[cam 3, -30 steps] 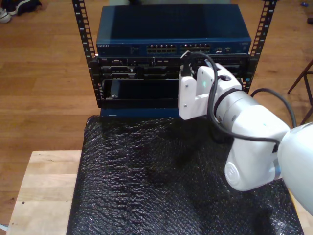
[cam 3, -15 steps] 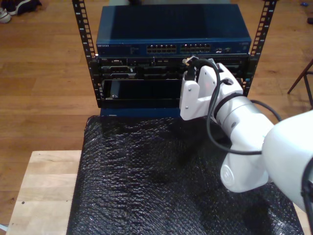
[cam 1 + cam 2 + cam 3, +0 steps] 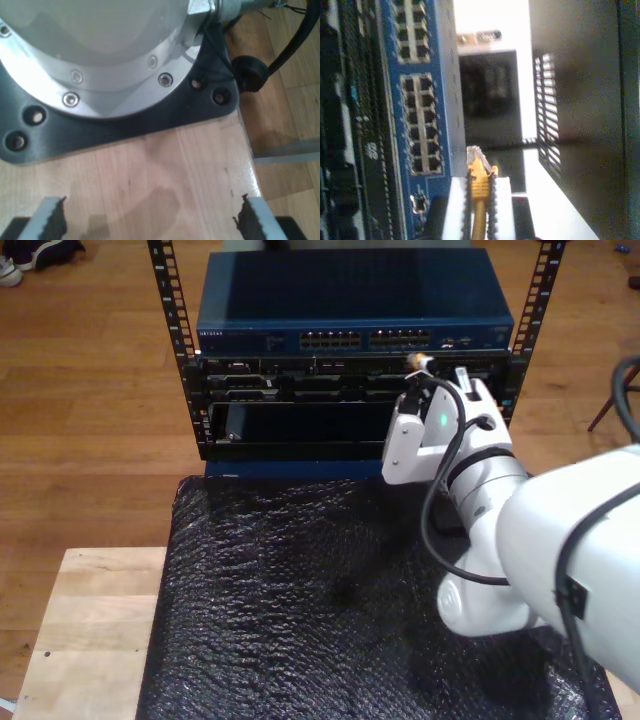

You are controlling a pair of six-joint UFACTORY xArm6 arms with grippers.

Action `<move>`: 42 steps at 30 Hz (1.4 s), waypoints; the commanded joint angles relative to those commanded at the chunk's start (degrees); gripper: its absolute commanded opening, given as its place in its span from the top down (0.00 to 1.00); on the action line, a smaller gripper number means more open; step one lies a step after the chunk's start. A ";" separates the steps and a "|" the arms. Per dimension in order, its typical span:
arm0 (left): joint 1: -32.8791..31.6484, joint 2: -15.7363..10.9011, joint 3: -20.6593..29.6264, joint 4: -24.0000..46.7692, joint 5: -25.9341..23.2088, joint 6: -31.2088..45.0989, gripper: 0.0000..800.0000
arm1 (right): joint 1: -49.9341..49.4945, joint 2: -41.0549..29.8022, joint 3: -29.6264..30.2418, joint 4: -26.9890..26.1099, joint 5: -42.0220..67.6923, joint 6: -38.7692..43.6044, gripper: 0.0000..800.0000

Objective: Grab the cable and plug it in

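Cable (image 3: 479,200) cut off by frame edge (plug blurred).

No text can be read; the small white marking on the blue metal network switch (image 3: 355,315) is too blurred.

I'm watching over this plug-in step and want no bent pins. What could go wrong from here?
My second pincer grips the cable just behind its clear plug, which sits beside the blue switch, not yet lined up with a port. Pushing now could jam the plug against the faceplate. The ports are packed close, so it might enter the wrong one.
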 joint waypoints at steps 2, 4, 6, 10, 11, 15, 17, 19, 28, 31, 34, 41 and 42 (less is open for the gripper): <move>0.00 0.09 -0.09 0.00 0.00 0.00 0.00 | 0.97 1.93 -2.02 1.67 -0.09 -0.70 1.00; 0.00 0.00 -0.09 0.00 0.00 0.00 0.00 | 1.58 3.60 -4.48 3.87 -0.18 -1.41 1.00; 0.00 0.00 -0.09 0.00 0.00 0.00 0.00 | 2.11 5.36 -6.68 6.15 -0.18 -2.64 1.00; 0.00 0.09 -0.09 0.00 0.00 0.00 0.00 | 2.55 8.09 -10.20 8.79 -1.76 -4.92 1.00; 0.00 0.00 -0.09 0.00 0.00 0.00 0.00 | 2.55 8.88 -10.90 9.49 -2.29 -5.19 1.00; 0.00 0.00 -0.09 0.00 0.00 0.00 0.00 | 2.55 10.37 -12.13 12.04 -3.08 -5.89 1.00; 0.00 0.00 -0.09 0.00 0.00 0.00 0.00 | 2.64 10.90 -12.22 12.66 -3.25 -5.98 1.00; 0.00 0.00 -0.09 0.00 0.00 0.00 0.00 | 2.81 11.69 -13.01 13.63 -3.52 -5.98 1.00; 0.00 0.00 -0.09 0.00 0.00 0.00 0.00 | 4.31 14.77 -16.18 17.76 -4.40 -6.51 1.00; 0.00 0.00 -0.09 0.00 0.00 0.00 0.00 | 4.66 15.47 -17.67 19.60 -4.48 -8.35 1.00; 0.00 0.00 -0.09 0.00 0.00 0.00 0.00 | 4.92 17.05 -18.90 20.22 -4.75 -8.53 1.00; 0.00 0.00 -0.09 0.00 0.00 0.00 0.00 | 5.54 19.08 -21.45 21.98 -4.84 -8.53 1.00; 0.00 0.00 -0.09 0.00 0.00 0.00 0.00 | 5.63 19.34 -21.80 21.98 -4.84 -8.53 1.00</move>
